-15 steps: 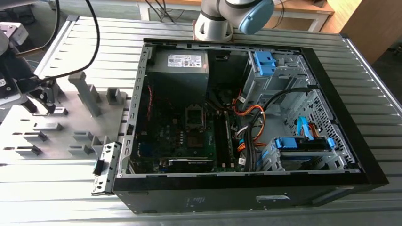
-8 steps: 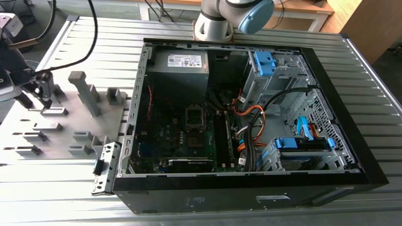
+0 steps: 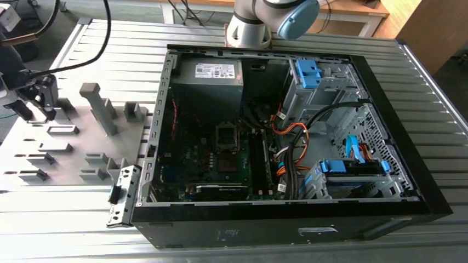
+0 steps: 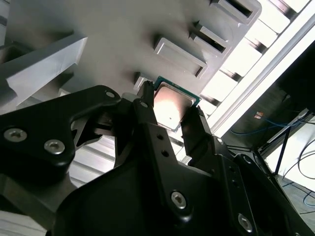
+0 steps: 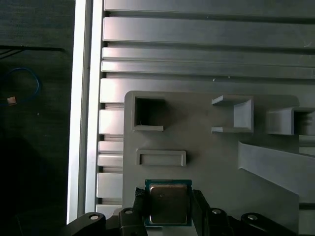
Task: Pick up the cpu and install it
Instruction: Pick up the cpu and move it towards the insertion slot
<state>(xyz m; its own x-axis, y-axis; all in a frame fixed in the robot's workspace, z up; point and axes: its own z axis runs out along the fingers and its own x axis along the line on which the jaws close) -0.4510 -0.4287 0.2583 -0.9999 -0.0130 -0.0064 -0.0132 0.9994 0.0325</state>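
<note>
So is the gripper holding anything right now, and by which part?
The gripper appears to pinch the cpu by two opposite side edges, one finger on each, leaving its silvery top bare.

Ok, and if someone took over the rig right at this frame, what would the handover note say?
Gripper: shut on the cpu, one finger against each side edge.
Cpu: at the grey holder plate, on the exterior view's left of the open computer case. Cannot tell whether it is lifted clear.
Done: the grasp.
Left: the cpu is not yet in the case, so install is outstanding.
</note>
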